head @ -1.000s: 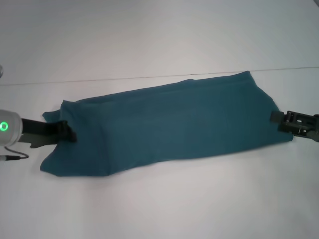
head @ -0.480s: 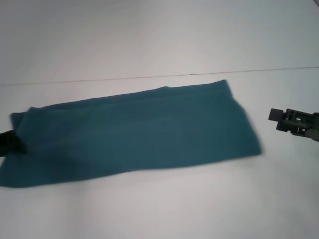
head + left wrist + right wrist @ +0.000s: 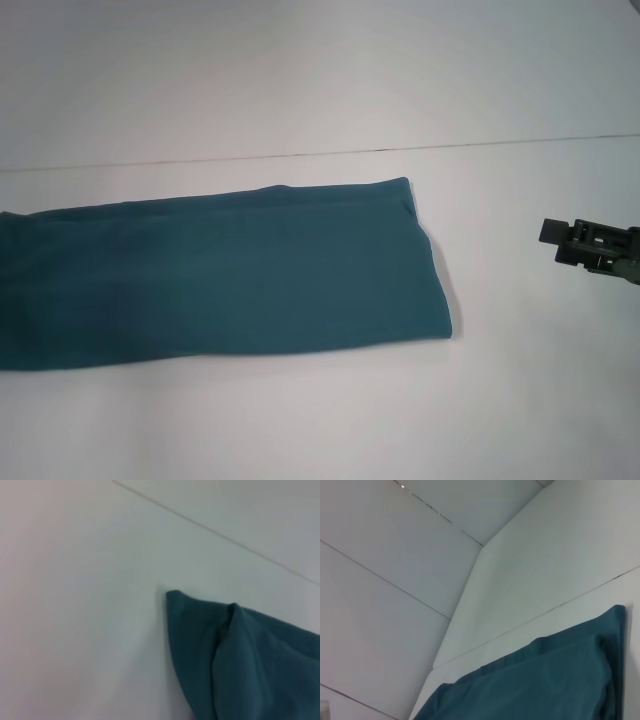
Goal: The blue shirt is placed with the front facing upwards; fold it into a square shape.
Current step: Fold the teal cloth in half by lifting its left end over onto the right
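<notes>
The blue shirt [image 3: 220, 270] lies on the white table as a long, flat teal band, plain side up. It runs from the head view's left edge to a straight end near the middle right. My right gripper [image 3: 552, 240] hovers at the right edge, well apart from that end, with nothing in it. My left gripper is out of the head view and its fingers do not show in the left wrist view. That view shows a folded corner of the shirt [image 3: 250, 665] on the table. In the right wrist view the shirt [image 3: 535, 685] lies below the camera.
The white table [image 3: 300, 420] extends on all sides of the shirt. A thin dark seam [image 3: 300, 153] crosses it behind the shirt. White wall panels [image 3: 395, 540] show in the right wrist view.
The shirt has slid far to the left, away from my right gripper, and stretched flatter. My left gripper, earlier at the shirt's left end, has passed out of the head view. The right gripper has stayed put.
</notes>
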Controlling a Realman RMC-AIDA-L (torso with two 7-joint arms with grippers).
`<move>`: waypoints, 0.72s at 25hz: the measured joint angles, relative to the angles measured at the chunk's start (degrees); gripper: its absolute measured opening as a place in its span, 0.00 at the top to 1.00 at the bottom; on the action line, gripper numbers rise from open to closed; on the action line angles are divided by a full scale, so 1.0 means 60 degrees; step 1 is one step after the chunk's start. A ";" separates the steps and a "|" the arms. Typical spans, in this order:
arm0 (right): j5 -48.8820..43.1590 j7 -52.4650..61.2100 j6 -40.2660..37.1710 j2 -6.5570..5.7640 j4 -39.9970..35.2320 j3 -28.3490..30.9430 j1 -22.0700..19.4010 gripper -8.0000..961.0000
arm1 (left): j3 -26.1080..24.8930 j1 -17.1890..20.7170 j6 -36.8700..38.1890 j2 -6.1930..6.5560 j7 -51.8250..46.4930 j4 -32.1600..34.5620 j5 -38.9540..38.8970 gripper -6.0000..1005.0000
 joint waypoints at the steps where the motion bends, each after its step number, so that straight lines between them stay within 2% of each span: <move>1: -0.0001 0.0000 0.0000 -0.0001 0.0000 0.0000 -0.0001 0.04 | 0.0026 -0.0011 0.0095 -0.0019 -0.0032 0.0084 -0.0001 0.92; 6: -0.0008 -0.0014 -0.0001 -0.0008 0.0001 0.0000 -0.0015 0.04 | 0.0049 -0.0184 0.1133 -0.0063 0.0083 0.0437 -0.0500 0.92; 12: -0.0011 -0.0019 0.0001 -0.0017 0.0000 0.0001 -0.0014 0.04 | 0.0128 -0.0472 0.3015 0.0013 0.0500 0.1054 -0.2352 0.92; 15: -0.0012 -0.0041 0.0005 -0.0001 0.0001 0.0001 0.0002 0.04 | 0.0192 -0.0736 0.3380 -0.0001 0.0567 0.1088 -0.2836 0.92; 18: -0.0011 -0.0049 0.0014 0.0007 0.0001 0.0000 0.0006 0.04 | 0.0251 -0.1034 0.3488 -0.0122 0.0608 0.1030 -0.3150 0.92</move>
